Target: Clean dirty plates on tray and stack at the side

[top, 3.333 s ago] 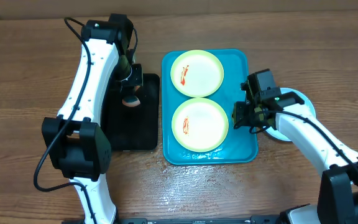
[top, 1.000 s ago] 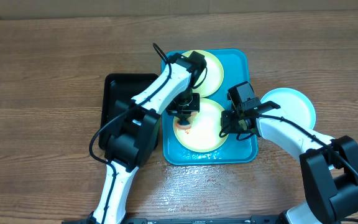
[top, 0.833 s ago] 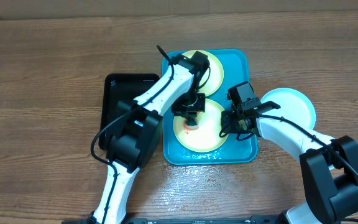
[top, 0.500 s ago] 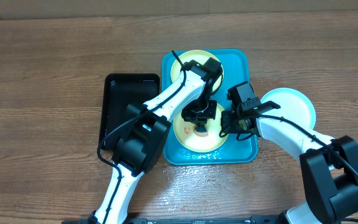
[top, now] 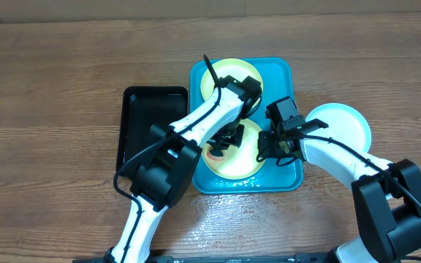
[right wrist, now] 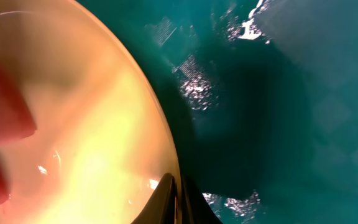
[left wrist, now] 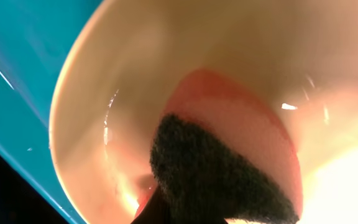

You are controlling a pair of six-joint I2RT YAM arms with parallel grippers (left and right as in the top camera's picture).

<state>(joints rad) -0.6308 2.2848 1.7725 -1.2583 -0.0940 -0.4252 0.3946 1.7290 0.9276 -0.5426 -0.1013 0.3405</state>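
- The black tray (top: 152,135) lies on the tabletop (top: 50,109) just left of the tray (top: 280,77). Nothing in it is in play, so I leave it.
- My left hand (top: 224,142) is down inside the near plate (top: 245,159), reaching across from the left. It appears to be pinching the sponge (left wrist: 229,124), though the sponge hides the fingers in the wrist view.
- The sponge's dark scouring face points back at the wrist camera and its reddish body presses on the plate's left side, near the rim. I judge that this is the scrubbing step. I cannot tell leftover sauce apart from the sponge's own colour.
- The near plate sits in the front half of the tray, so any mess stays inside the raised rim.
- The far plate (top: 225,68) lies in the back half of the tray, largely covered by my left arm. I cannot tell whether it is dirty.
- My right hand (top: 267,145) comes in low from the right, fingers pressed together on the near plate's right rim. I read that as bracing, so the plate does not slide or spin under the sponge.
- The third plate (top: 346,124) rests alone on the tabletop just right of the tray, partly under my right arm. It looks clean, so I take that spot as the stacking place.
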